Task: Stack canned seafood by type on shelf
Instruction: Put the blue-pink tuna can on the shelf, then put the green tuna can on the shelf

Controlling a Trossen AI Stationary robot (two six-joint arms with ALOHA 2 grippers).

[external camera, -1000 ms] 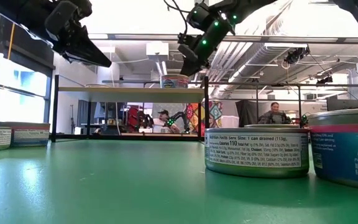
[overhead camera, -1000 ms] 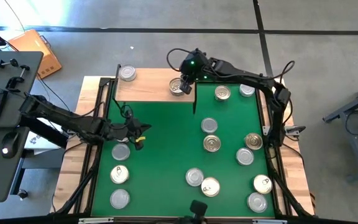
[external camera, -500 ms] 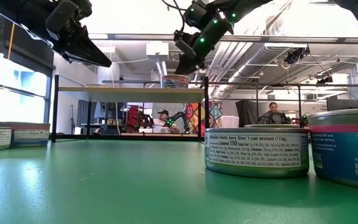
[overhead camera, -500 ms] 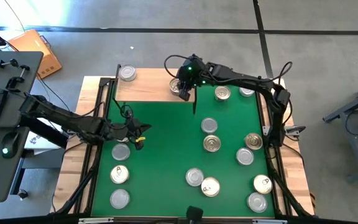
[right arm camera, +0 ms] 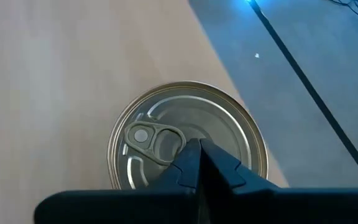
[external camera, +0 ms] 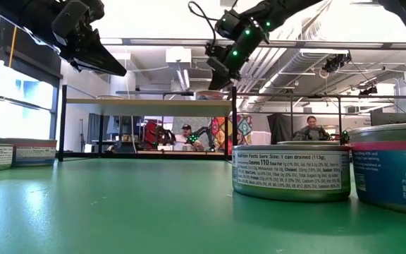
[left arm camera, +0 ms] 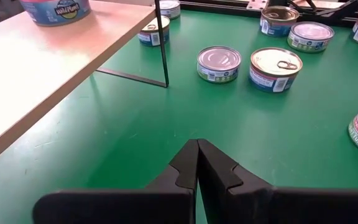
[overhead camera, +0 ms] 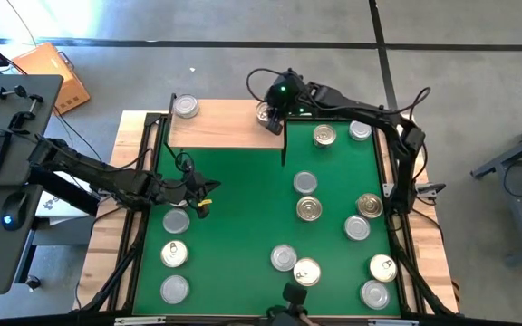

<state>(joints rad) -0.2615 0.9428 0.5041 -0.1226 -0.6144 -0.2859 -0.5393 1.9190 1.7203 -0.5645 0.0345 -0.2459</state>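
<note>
The shelf (overhead camera: pixel 220 127), a light-wood board on thin black legs, stands at the mat's far side. It carries a silver-lidded can (overhead camera: pixel 186 107) at its far left and a gold pull-tab can (overhead camera: pixel 263 110) at its far right corner. My right gripper (overhead camera: pixel 273 120) is shut over that can (right arm camera: pixel 185 143). In the low view the board partly hides the can under my right gripper (external camera: pixel 217 76). My left gripper (overhead camera: pixel 203 205) hangs shut above the mat's left side, touching nothing; its closed fingertips (left arm camera: pixel 197 149) show in the left wrist view. Several cans (overhead camera: pixel 309 209) stand on the green mat. My right gripper's shut fingers (right arm camera: pixel 199 163) lie over the can's pull-tab lid (right arm camera: pixel 166 127), slanting down from the table's right side. They hide the place of contact, so I cannot tell whether they touch the lid or its rim. The can stands upright on the shelf, close to its far edge.
Cans (overhead camera: pixel 176 254) stand in a row at the mat's left near my left gripper, and more (overhead camera: pixel 375 293) are scattered over its right half. Two cans (external camera: pixel 291 173) stand close to the low camera. The mat's middle (overhead camera: pixel 234 217) is bare.
My right gripper has gone toward the table's far edge. The gold pull-tab can has slid along the shelf from its near right part to its far right corner, staying upright. In the low view it has gone partly out of sight behind the board.
</note>
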